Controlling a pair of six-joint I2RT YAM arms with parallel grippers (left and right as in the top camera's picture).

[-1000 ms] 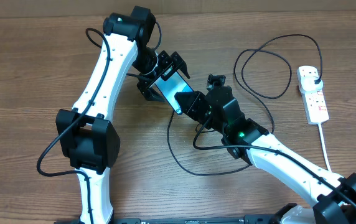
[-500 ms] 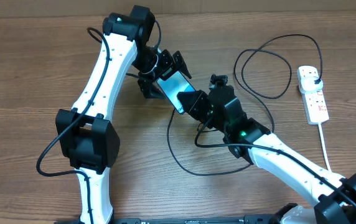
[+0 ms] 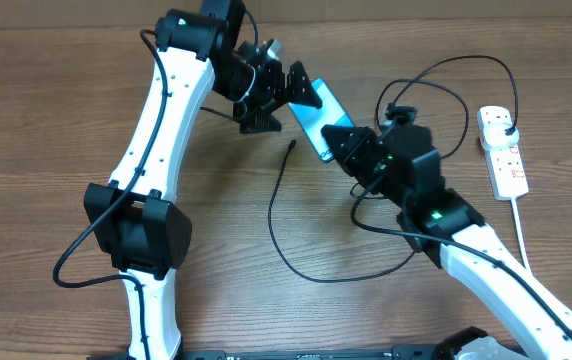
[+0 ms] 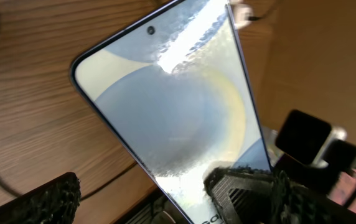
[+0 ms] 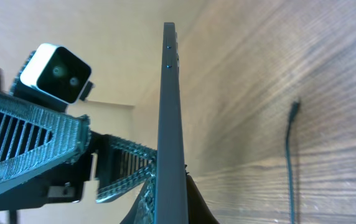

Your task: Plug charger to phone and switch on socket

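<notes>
We see the phone [image 3: 314, 118] raised off the table [image 3: 46, 100], screen up. Its long axis slants from the wide-open left gripper [image 3: 284, 105] to the right gripper [image 3: 338, 146], which clamps its end. The charger [image 3: 276, 200] tip lies nearby.

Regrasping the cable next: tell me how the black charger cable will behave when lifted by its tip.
Probably floppy: the charger cable lies in loose loops on the table, so it should sag and trail. Likely light, being so thin. Its small tip may twist in a grip.
</notes>
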